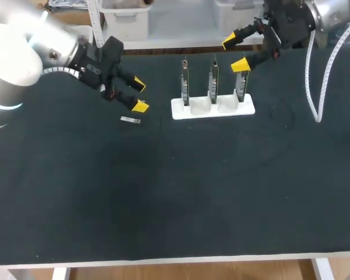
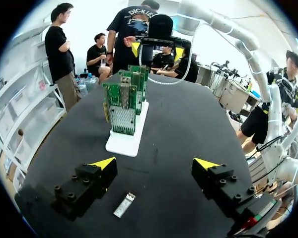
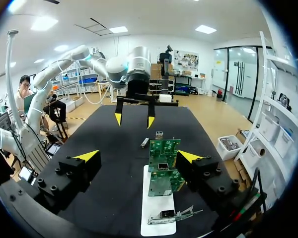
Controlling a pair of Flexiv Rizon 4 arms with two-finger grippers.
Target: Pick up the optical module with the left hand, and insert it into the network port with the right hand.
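Hovering over the black table [image 1: 192, 192], the left gripper [image 1: 139, 95] spreads its yellow-tipped fingers wide, holding nothing. The optical module [image 1: 130, 120], a small silver bar, lies flat just beside it. The right gripper [image 1: 235, 52], also wide and empty, hangs near three upright green circuit boards [image 1: 213, 81] in a white stand [image 1: 213, 109].

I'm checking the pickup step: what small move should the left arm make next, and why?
Probably shift the left claw sideways until the optical module sits centred under it, before lowering. The claw is open and empty, and the module lies flat on the table, well off-centre in the claw's opening.
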